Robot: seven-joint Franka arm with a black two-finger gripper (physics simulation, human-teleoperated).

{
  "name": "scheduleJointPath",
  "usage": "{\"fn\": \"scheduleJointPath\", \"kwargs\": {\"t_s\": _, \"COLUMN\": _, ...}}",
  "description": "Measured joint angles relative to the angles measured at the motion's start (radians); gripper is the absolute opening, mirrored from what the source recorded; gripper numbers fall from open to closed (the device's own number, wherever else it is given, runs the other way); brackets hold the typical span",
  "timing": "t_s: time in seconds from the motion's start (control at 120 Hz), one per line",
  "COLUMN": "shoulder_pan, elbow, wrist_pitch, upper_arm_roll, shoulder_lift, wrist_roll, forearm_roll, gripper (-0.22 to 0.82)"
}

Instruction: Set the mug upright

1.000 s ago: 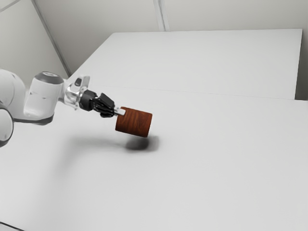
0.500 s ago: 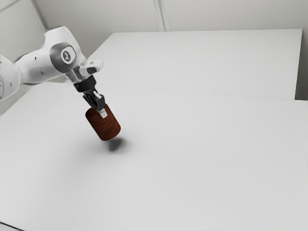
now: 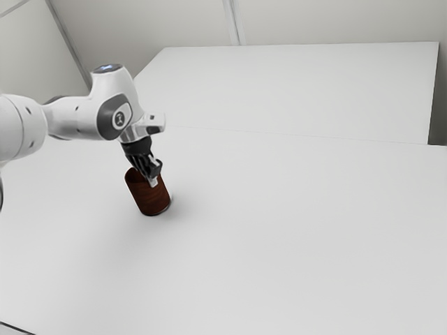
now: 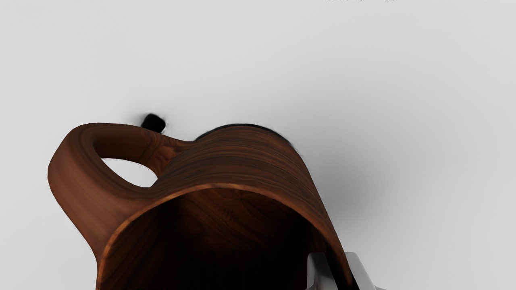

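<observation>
Mug (image 3: 149, 199) hangs canted in the tool (image 3: 153, 182), low over the worktop (image 3: 293, 223) or with its lower edge on it; contact cannot be read from either view. Grip: wall pinched near the rim, one finger (image 4: 317, 272) inside the mouth (image 4: 225, 241), the other finger (image 4: 358, 268) against the outside. Handle (image 4: 76, 173) lies roughly across the mouth from the pinched wall, out of the fingers' way. Key relation, long axis: the mouth end sits high and toward the exterior view's left, the base (image 3: 157, 211) low and toward the exterior view's right. Lean looks modest, and part of it may be camera slant. Base lies below the tool, so the orientation is right way up in the main, short of plumb. Assessment: righting appears well along, with the final levelling and seating outstanding. Next move likely calls for swinging the mouth a little toward the exterior view's right until it stands over the base, then easing down until the bottom sits flat. Risk: opening the fingers while canted could let it rock or tip over.
</observation>
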Motion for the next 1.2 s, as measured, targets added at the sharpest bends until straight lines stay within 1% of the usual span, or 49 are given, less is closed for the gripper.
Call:
{"fn": "scheduleJointPath", "kwargs": {"t_s": 0.125, "shoulder_pan": 0.000, "elbow": -0.011, "wrist_pitch": 0.026, "upper_arm_roll": -0.003, "shoulder_lift": 0.002, "wrist_roll": -0.033, "forearm_roll": -0.002, "gripper": 0.15}}
{"fn": "scheduleJointPath", "kwargs": {"t_s": 0.192, "shoulder_pan": 0.000, "elbow": -0.012, "wrist_pitch": 0.034, "upper_arm_roll": -0.005, "shoulder_lift": -0.002, "wrist_roll": -0.047, "forearm_roll": -0.003, "gripper": 0.27}}
{"fn": "scheduleJointPath", "kwargs": {"t_s": 0.283, "shoulder_pan": -0.002, "elbow": -0.011, "wrist_pitch": 0.034, "upper_arm_roll": -0.007, "shoulder_lift": -0.028, "wrist_roll": -0.065, "forearm_roll": -0.004, "gripper": 0.39}}
{"fn": "scheduleJointPath", "kwargs": {"t_s": 0.392, "shoulder_pan": 0.000, "elbow": 0.023, "wrist_pitch": 0.003, "upper_arm_roll": -0.007, "shoulder_lift": -0.080, "wrist_roll": -0.083, "forearm_roll": -0.015, "gripper": 0.48}}
{"fn": "scheduleJointPath", "kwargs": {"t_s": 0.467, "shoulder_pan": 0.002, "elbow": 0.100, "wrist_pitch": -0.049, "upper_arm_roll": -0.007, "shoulder_lift": -0.087, "wrist_roll": -0.094, "forearm_roll": -0.021, "gripper": 0.51}}
{"fn": "scheduleJointPath", "kwargs": {"t_s": 0.567, "shoulder_pan": 0.004, "elbow": 0.238, "wrist_pitch": -0.145, "upper_arm_roll": -0.006, "shoulder_lift": -0.073, "wrist_roll": -0.106, "forearm_roll": -0.036, "gripper": 0.55}}
{"fn": "scheduleJointPath", "kwargs": {"t_s": 0.65, "shoulder_pan": 0.002, "elbow": 0.335, "wrist_pitch": -0.223, "upper_arm_roll": -0.006, "shoulder_lift": -0.065, "wrist_roll": -0.114, "forearm_roll": -0.042, "gripper": 0.57}}
{"fn": "scheduleJointPath", "kwargs": {"t_s": 0.8, "shoulder_pan": -0.005, "elbow": 0.468, "wrist_pitch": -0.341, "upper_arm_roll": -0.008, "shoulder_lift": -0.038, "wrist_roll": -0.126, "forearm_roll": -0.044, "gripper": 0.59}}
{"fn": "scheduleJointPath", "kwargs": {"t_s": 0.975, "shoulder_pan": -0.016, "elbow": 0.499, "wrist_pitch": -0.429, "upper_arm_roll": -0.006, "shoulder_lift": -0.032, "wrist_roll": -0.137, "forearm_roll": -0.045, "gripper": 0.60}}
{"fn": "scheduleJointPath", "kwargs": {"t_s": 1.2, "shoulder_pan": -0.016, "elbow": 0.500, "wrist_pitch": -0.467, "upper_arm_roll": -0.003, "shoulder_lift": -0.030, "wrist_roll": -0.146, "forearm_roll": -0.055, "gripper": 0.60}}
